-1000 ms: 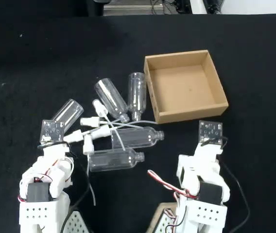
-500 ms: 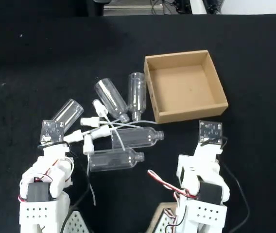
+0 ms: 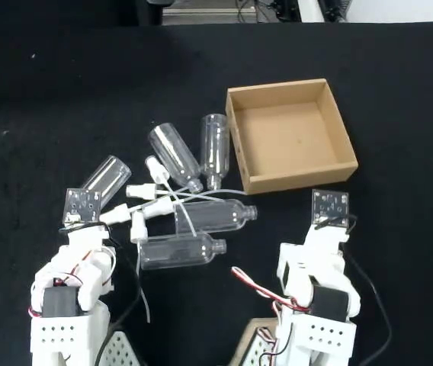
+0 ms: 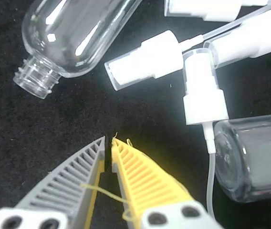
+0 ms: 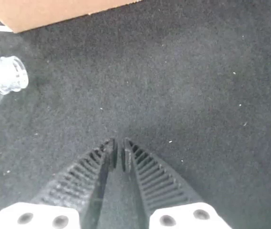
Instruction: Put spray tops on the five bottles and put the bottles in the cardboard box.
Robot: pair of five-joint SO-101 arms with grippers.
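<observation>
Nothing has moved vs 1 s ago. Task at zero: all five bottles [image 3: 180,250] lie uncapped on the tabletop [image 3: 49,91], none in the cardboard box [image 3: 235,141] yet. Spray tops [image 3: 146,191] lie tangled btw bottles, tubes crossing, awkward to pick. Left pincer [image 4: 108,140] & right pincer [image 5: 118,142] both pressed together, holding nothing.

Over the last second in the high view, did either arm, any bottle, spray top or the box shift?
Nothing visibly changed. The left gripper and right gripper are shut on nothing, the bottles and spray tops lie loose on the table, and the cardboard box holds nothing.
</observation>
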